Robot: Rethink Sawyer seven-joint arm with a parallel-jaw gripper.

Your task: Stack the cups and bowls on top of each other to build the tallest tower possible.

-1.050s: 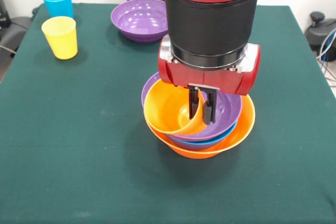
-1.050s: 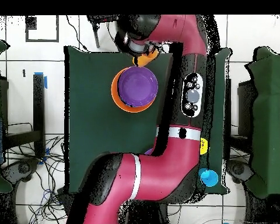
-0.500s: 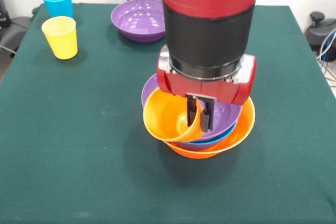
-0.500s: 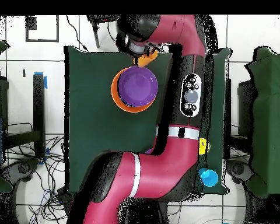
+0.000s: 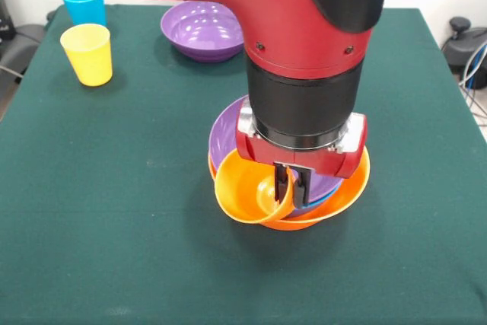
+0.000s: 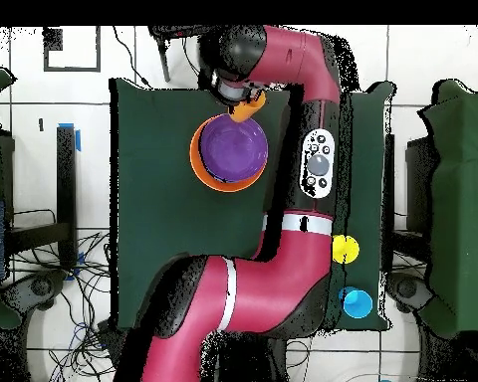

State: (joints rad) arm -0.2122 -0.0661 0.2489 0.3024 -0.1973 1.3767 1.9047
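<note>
Front view: gripper [image 5: 293, 186] closed on the rim of an orange cup [image 5: 251, 192], 1 finger inside and 1 outside, cup tilted with its mouth turned toward the camera and a little upward. Held just at the near-left edge of the tower [image 5: 346, 188], touching or almost touching the rim of the purple bowl [image 5: 232, 131] on top; cannot tell which. Under that bowl, a thin blue rim, then the large orange bowl as base. Further out, at the far side of the green table [image 5: 114, 226], a second purple bowl [image 5: 202, 28], a yellow cup [image 5: 87, 52] and a light blue cup [image 5: 82, 1], all well apart from the tower. Overhead view: only a small orange part near the wrist, beside the purple bowl [image 6: 231, 149]. For a good placement, probably better to bring the cup over the middle of the bowl and turn it level before letting go; released here, likely to roll off the edge.
</note>
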